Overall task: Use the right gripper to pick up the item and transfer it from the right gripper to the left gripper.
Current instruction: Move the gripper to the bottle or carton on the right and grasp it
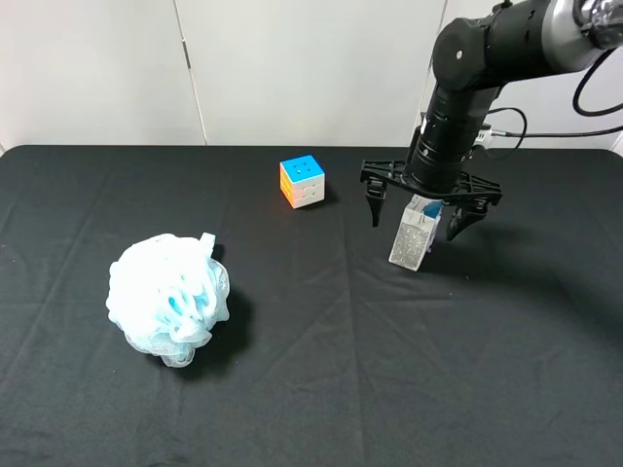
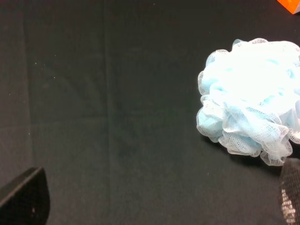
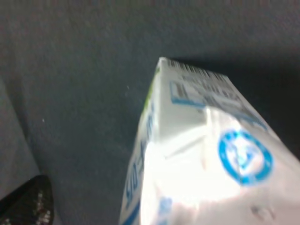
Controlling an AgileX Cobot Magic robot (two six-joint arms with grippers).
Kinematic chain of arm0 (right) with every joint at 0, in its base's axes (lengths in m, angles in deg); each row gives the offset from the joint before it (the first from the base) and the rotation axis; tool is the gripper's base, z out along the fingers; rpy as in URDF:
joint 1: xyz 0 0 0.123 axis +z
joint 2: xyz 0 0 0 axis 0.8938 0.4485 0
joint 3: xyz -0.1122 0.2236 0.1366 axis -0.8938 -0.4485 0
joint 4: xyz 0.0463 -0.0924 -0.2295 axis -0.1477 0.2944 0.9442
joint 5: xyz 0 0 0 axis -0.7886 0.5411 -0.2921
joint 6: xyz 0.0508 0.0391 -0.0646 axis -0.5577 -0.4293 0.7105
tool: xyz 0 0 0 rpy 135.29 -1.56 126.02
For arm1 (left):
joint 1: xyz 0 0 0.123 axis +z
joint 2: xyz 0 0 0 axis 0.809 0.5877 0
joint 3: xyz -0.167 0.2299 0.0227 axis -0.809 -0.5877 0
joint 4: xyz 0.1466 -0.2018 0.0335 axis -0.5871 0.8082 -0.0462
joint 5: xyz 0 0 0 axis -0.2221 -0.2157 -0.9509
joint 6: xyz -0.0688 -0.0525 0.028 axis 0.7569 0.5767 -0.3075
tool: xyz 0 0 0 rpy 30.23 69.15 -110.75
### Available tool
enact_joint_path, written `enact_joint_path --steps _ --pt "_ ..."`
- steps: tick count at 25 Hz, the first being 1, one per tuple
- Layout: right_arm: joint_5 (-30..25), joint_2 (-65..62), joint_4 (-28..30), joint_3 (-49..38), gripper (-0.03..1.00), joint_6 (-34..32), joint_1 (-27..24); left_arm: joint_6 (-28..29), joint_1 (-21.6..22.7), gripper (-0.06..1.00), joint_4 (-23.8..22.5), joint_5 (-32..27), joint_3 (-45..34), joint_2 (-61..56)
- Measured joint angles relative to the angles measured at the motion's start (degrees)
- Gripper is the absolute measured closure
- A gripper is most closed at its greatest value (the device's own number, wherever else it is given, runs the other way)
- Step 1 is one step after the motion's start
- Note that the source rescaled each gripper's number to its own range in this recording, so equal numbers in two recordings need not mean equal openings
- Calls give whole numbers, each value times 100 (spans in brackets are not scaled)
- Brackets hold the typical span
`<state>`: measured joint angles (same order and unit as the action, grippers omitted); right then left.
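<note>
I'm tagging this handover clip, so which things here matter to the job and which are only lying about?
Part of the job:
- the carton, standing tilted
- the right gripper, its jaws set around the carton's top
- the left gripper, only its finger edges in view

Just lying about:
- the puzzle cube
- the bath pouf

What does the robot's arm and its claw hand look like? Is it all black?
Mostly black. The right arm is thick, round and glossy, with a silver cap at the top joint and thin black cables looping behind it. The right gripper is a black claw of splayed, pointy prongs. Of the left gripper, only dark fingertips with a fine bumpy texture show, at the picture's corners.
</note>
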<state>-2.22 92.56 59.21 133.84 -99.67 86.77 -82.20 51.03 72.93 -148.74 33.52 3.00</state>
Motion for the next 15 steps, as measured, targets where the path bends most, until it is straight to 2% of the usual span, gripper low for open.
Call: enact_joint_path --steps 8,15 --pt "87 82 326 0 -3 -329 0 0 0 -1 0 0 0 0" --pt "87 82 362 0 -3 -423 0 0 0 -1 0 0 0 0"
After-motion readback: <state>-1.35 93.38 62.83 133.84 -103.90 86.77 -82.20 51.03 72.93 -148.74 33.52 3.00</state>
